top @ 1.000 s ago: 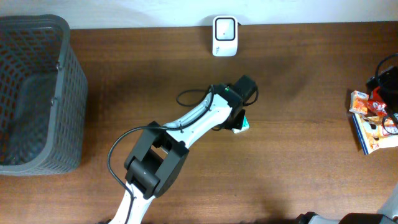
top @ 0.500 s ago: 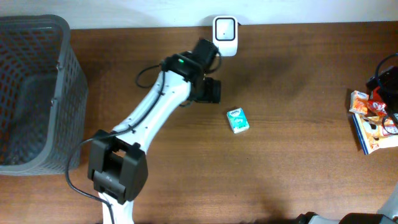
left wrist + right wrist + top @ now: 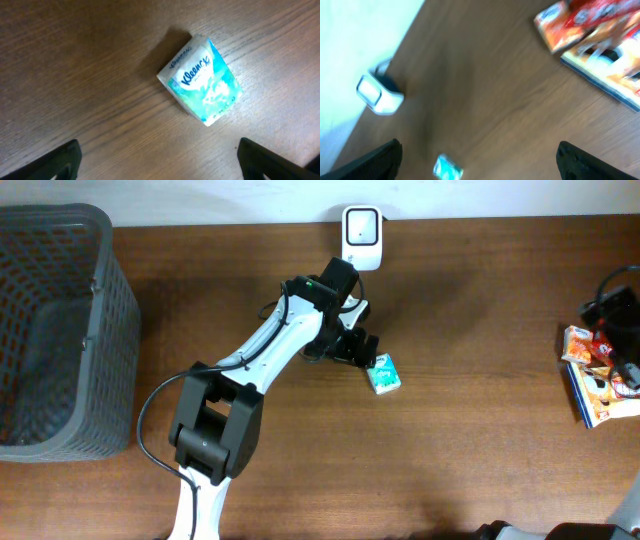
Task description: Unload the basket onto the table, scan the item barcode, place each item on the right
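Tissue pack [image 3: 202, 82] label-up, underside out of sight; left tool [image 3: 355, 346] wide open, empty, fingertips [image 3: 62, 161] cropped; right tool [image 3: 477, 165] likewise

The tissue pack [image 3: 200, 82] is showing the brand name "Kleenex" in blue script on its white and teal top face, the word slanting upward to the right in the left wrist view. Smaller print is running along its side edge, too fine to read. In the overhead view the lettering on the orange packets [image 3: 590, 350] is coming out too small to read.
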### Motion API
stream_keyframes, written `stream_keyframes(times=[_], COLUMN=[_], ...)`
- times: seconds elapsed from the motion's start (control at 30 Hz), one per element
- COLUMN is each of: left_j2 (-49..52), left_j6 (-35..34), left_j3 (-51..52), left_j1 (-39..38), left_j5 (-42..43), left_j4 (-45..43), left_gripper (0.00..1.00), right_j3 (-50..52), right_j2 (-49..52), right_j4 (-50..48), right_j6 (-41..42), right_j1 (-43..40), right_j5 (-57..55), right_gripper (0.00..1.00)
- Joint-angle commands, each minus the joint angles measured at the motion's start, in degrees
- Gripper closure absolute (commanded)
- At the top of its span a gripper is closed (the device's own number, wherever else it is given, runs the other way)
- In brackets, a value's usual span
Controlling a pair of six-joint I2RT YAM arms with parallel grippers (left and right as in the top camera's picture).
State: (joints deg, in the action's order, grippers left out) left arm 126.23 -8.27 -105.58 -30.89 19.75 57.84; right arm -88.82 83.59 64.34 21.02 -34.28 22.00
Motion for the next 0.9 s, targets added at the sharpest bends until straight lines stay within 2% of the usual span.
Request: stream_keyframes(times=[0.0,0.07,0.17,0.23,0.37,0.43,0.47,0.5,0.77,0.87], left_j2=[0.09,0.09,0.09,0.09,0.09,0.09,0.09,0.09,0.09,0.09], left_j6=[-2.97,-7.74,-10.58,-10.58,-10.58,-10.58,-10.56,-10.56,-10.54,-10.56], left_j3=[-0.44,-0.44,-0.44,-0.44,-0.44,-0.44,-0.42,-0.44,-0.44,-0.44], left_j1=[1.14,1.62,2.25,2.36,2.40,2.58,2.67,2.69,2.69,2.69], left_j5=[-3.58,-8.41,-14.05,-17.73,-19.58,-19.58,-19.61,-19.63,-19.63,-19.65], left_j4=[-0.31,0.13,0.81,2.36,3.76,4.20,4.61,4.87,5.29,5.22], left_gripper=[0.11,0.16,0.17,0.14,0.14,0.14,0.13,0.13,0.11,0.09], right_j3=[6.64,12.02,20.35,24.28,27.89,28.61,28.68,28.68,28.68,28.68], right_j2=[0.15,0.17,0.37,0.90,2.95,5.22,7.28,8.81,19.28,22.32], right_j4=[0.22,-2.84,-11.91,-19.12,-28.09,-29.53,-29.68,-29.83,-32.04,-32.44], right_j6=[-5.57,-5.55,-5.53,0.00,1.90,2.21,2.19,2.21,2.01,1.75], right_j1=[6.88,11.50,19.52,24.68,31.71,34.64,36.22,37.07,39.69,39.80], right_j5=[3.96,3.98,3.96,3.93,-0.11,-3.96,-4.98,-4.90,-3.61,0.50], right_gripper=[0.02,0.01,0.00,0.14,0.25,0.27,0.33,0.34,0.34,0.35])
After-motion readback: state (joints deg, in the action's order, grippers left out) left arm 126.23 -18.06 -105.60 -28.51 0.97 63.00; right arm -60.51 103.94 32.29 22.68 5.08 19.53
